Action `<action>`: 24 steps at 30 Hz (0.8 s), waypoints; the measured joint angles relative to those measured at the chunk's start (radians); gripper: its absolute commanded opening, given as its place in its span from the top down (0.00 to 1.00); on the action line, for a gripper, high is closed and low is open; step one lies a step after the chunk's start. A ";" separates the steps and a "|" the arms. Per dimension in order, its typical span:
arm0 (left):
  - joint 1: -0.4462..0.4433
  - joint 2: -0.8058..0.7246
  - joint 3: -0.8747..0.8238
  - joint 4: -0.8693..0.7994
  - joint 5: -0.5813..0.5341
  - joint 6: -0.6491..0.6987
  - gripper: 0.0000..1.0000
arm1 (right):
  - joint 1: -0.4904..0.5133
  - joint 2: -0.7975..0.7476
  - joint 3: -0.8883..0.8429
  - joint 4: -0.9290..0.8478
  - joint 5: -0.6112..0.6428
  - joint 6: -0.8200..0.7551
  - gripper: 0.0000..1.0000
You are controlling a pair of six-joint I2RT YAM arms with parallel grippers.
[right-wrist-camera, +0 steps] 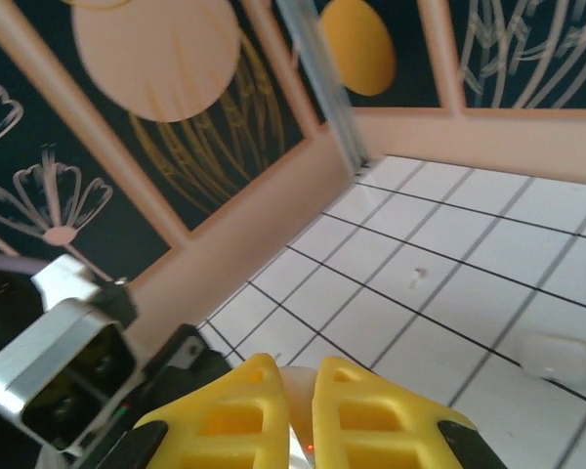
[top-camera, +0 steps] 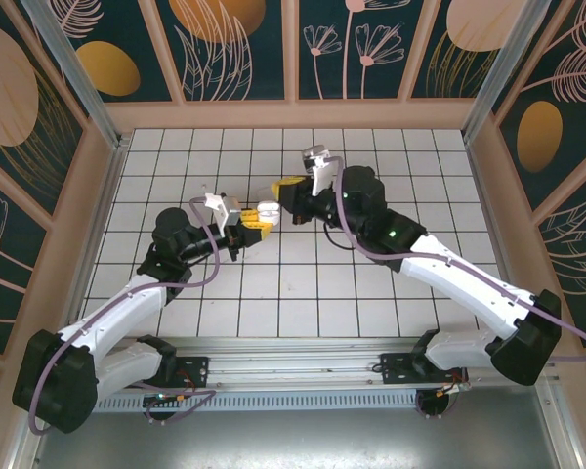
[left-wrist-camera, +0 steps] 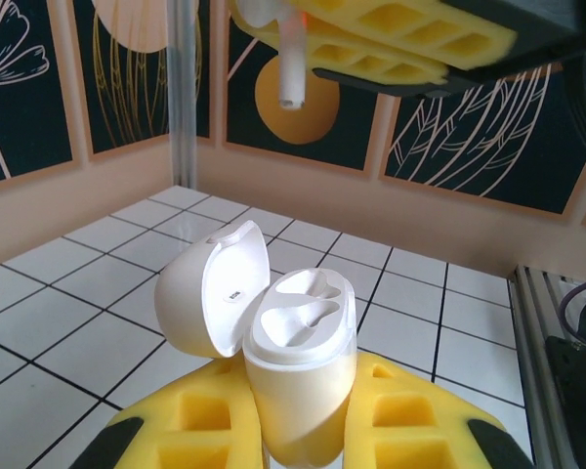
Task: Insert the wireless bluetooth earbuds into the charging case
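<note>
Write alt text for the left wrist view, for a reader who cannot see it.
An open white charging case, lid tipped back and both wells empty, stands clamped between the yellow fingers of the left gripper. Above it, the right gripper holds a white earbud with its stem pointing down. White tiled floor lies behind.

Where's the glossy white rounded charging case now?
Left wrist view: the charging case sits lid-open in the left gripper, centre table, below the right gripper's white earbud.

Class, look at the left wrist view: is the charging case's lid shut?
No, the charging case has its lid swung open to one side, baring both empty sockets.
</note>
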 measured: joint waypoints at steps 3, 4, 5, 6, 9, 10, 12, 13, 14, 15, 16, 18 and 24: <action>-0.001 0.000 0.001 0.003 0.000 0.000 1.00 | 0.032 0.018 0.000 0.018 -0.003 -0.035 0.94; -0.001 0.000 0.001 0.003 0.000 0.000 1.00 | 0.039 0.024 0.000 0.021 -0.003 -0.043 0.94; -0.001 0.000 0.001 0.003 0.000 0.000 1.00 | 0.042 0.030 0.000 0.023 -0.003 -0.050 0.95; -0.001 0.000 0.002 0.003 0.000 0.000 1.00 | 0.045 0.035 0.000 0.025 -0.003 -0.058 0.95; -0.001 0.000 0.002 0.003 0.000 -0.002 1.00 | 0.048 0.046 0.000 0.027 -0.003 -0.071 0.95; -0.001 0.000 0.002 0.003 -0.001 -0.004 1.00 | 0.049 0.046 0.000 0.027 -0.003 -0.074 0.95; -0.001 0.000 0.002 0.003 -0.001 -0.008 1.00 | 0.050 0.046 0.000 0.032 -0.003 -0.075 0.95; -0.001 0.000 0.002 0.006 -0.002 -0.012 1.00 | 0.052 0.046 0.000 0.036 -0.003 -0.075 0.96; -0.001 0.000 0.002 0.011 -0.003 -0.016 1.00 | 0.053 0.046 0.000 0.036 -0.003 -0.075 0.96; -0.001 0.000 0.002 0.015 -0.004 -0.020 1.00 | 0.053 0.046 -0.001 0.037 -0.003 -0.075 0.96; -0.001 0.000 0.002 0.021 -0.005 -0.023 1.00 | 0.054 0.046 -0.002 0.039 -0.003 -0.075 0.96; -0.001 0.000 0.002 0.033 -0.008 -0.029 1.00 | 0.053 0.046 -0.007 0.043 -0.003 -0.074 0.96; -0.001 0.000 0.002 0.046 -0.016 -0.039 1.00 | 0.054 0.046 -0.027 0.044 -0.003 -0.066 0.97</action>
